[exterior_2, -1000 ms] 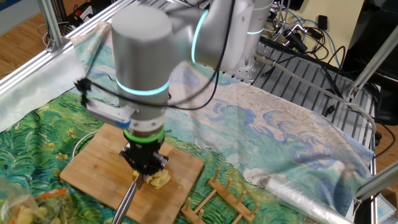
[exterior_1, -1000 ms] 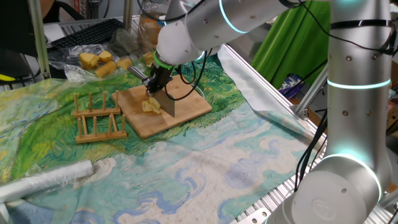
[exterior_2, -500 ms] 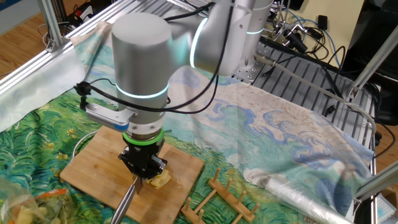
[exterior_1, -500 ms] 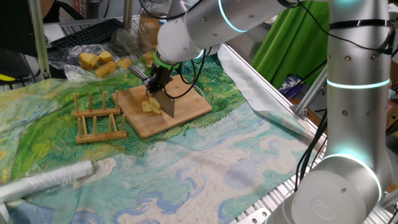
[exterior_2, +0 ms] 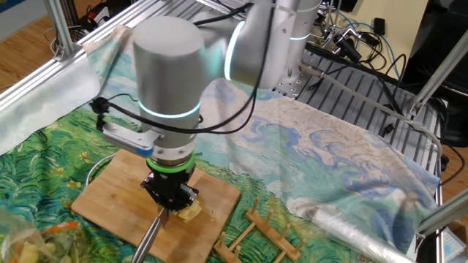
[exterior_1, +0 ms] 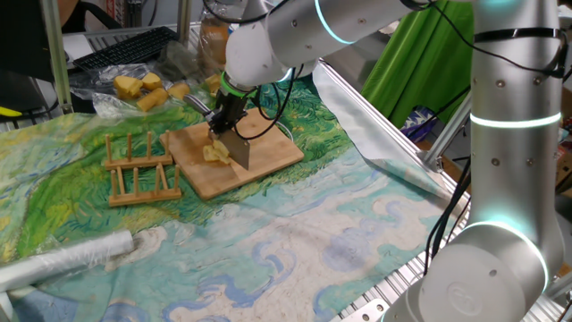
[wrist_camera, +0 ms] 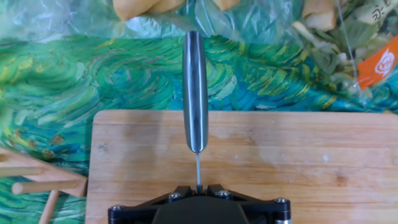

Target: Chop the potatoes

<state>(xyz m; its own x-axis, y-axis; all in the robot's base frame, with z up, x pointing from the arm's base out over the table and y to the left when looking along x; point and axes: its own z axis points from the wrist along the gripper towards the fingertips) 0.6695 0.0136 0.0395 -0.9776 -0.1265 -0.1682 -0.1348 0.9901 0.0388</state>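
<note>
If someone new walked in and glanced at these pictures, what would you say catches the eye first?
Probably the big silver arm reaching straight down over the wooden cutting board, its gripper shut on a knife whose blade stands among the pale potato pieces. Next comes the swirling green and blue cloth that covers the table, with a small wooden rack beside the board.

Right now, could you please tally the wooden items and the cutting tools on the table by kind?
Wooden cutting board: 1
Wooden peg rack: 1
Knife, held in the gripper: 1
Total: 3
</note>
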